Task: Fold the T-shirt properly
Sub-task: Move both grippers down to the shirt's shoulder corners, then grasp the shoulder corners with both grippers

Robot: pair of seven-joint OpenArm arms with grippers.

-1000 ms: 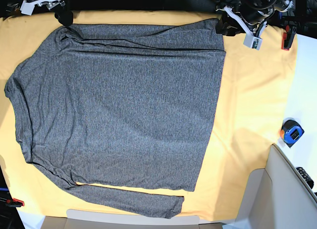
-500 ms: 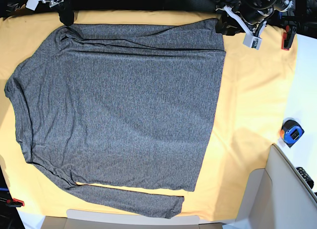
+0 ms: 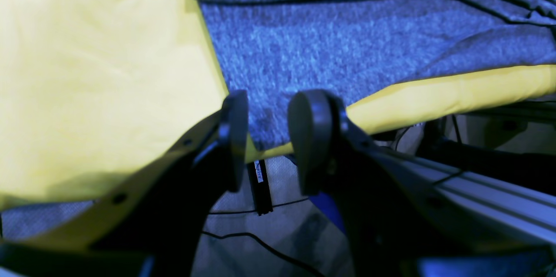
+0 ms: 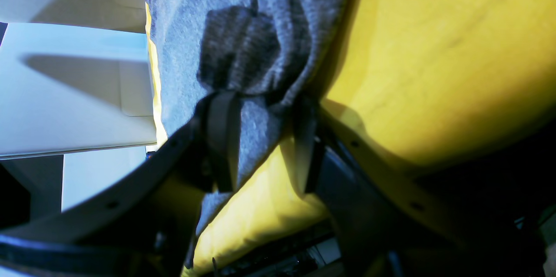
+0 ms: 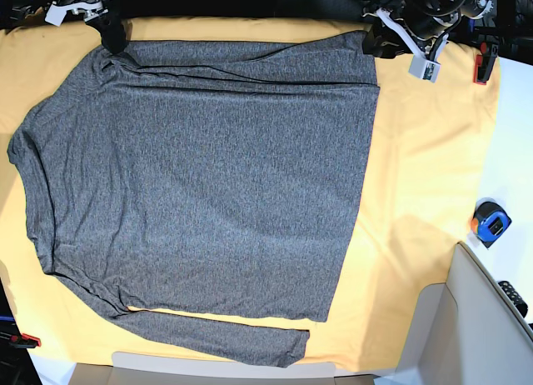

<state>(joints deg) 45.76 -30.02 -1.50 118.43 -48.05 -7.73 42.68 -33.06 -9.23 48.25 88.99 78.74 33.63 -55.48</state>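
The dark grey long-sleeved T-shirt (image 5: pixel 200 177) lies spread flat on the yellow table cloth (image 5: pixel 433 152). One sleeve is folded along its top edge and the other lies along the bottom. My left gripper (image 5: pixel 376 45) hovers at the shirt's top right corner. In the left wrist view this gripper (image 3: pixel 269 129) stands open, with the corner of the shirt (image 3: pixel 347 42) showing between its fingers at the table's edge. My right gripper (image 5: pixel 114 42) sits at the top left shoulder. There its jaws (image 4: pixel 260 146) stand apart around a bunch of shirt fabric (image 4: pixel 243 42) that lies against one finger.
A blue and orange tape measure (image 5: pixel 490 222) sits on the white surface at the right. Red clamps (image 5: pixel 481 68) (image 5: pixel 29 341) hold the cloth at two corners. A white box (image 5: pixel 483 318) fills the lower right corner, with a dark remote (image 5: pixel 515 295) beside it.
My right gripper has come a little down and inward onto the shirt's shoulder and its jaws have narrowed slightly. The left gripper and the shirt's body have stayed put.
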